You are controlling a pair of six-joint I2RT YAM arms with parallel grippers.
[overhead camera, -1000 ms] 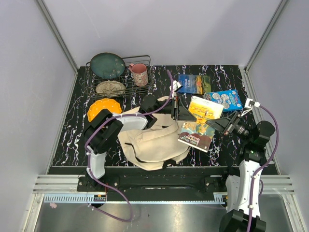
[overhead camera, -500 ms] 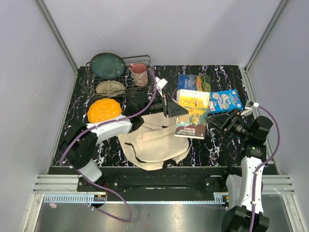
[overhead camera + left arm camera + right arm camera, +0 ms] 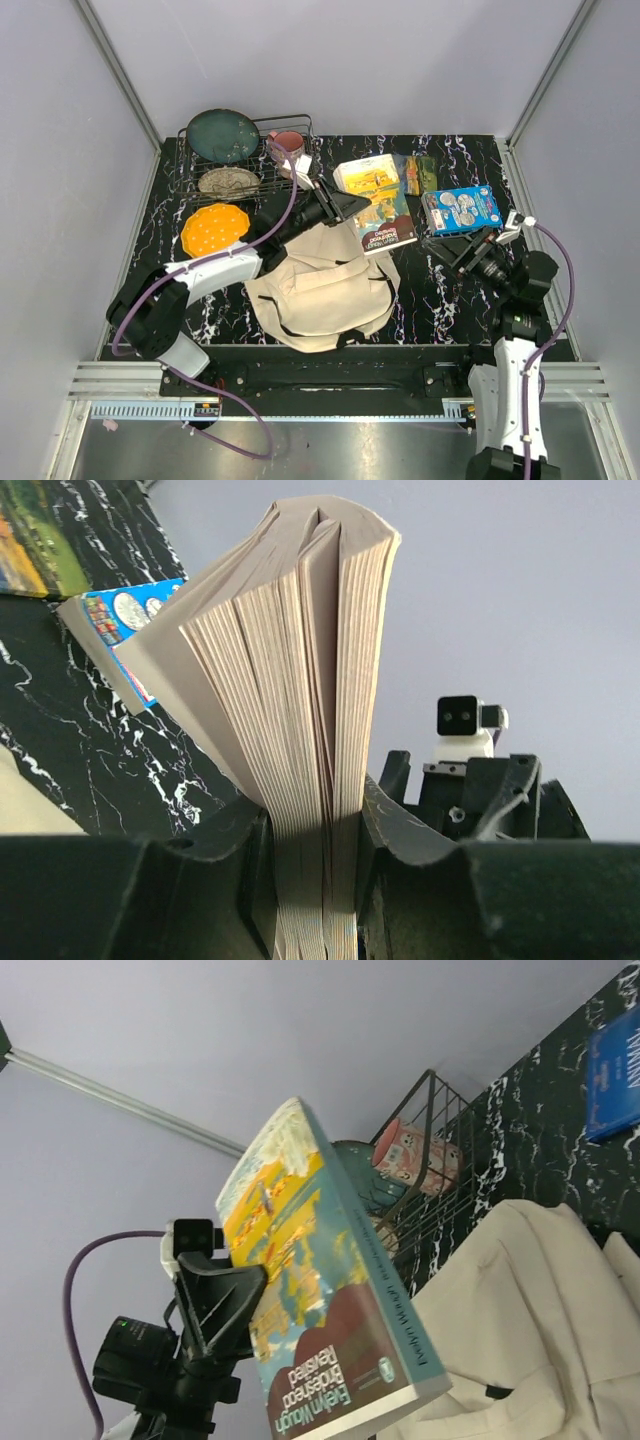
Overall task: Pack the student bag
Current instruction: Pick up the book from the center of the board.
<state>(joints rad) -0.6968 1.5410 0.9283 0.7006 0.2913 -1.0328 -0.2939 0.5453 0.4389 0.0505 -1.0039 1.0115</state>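
Left gripper (image 3: pixel 348 206) pinches book (image 3: pixel 385 215), raised over bag's (image 3: pixel 320 285) far edge. Right gripper (image 3: pixel 458 256) spread, empty, near table's (image 3: pixel 450 310) right edge.

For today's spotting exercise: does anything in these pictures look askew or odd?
Yes: the paperback, pinched by one edge in the left jaws, tilts in mid-air and its pages fan apart, near the student bag.

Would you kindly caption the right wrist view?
Left gripper holds a paperback aloft beside the cream student bag.
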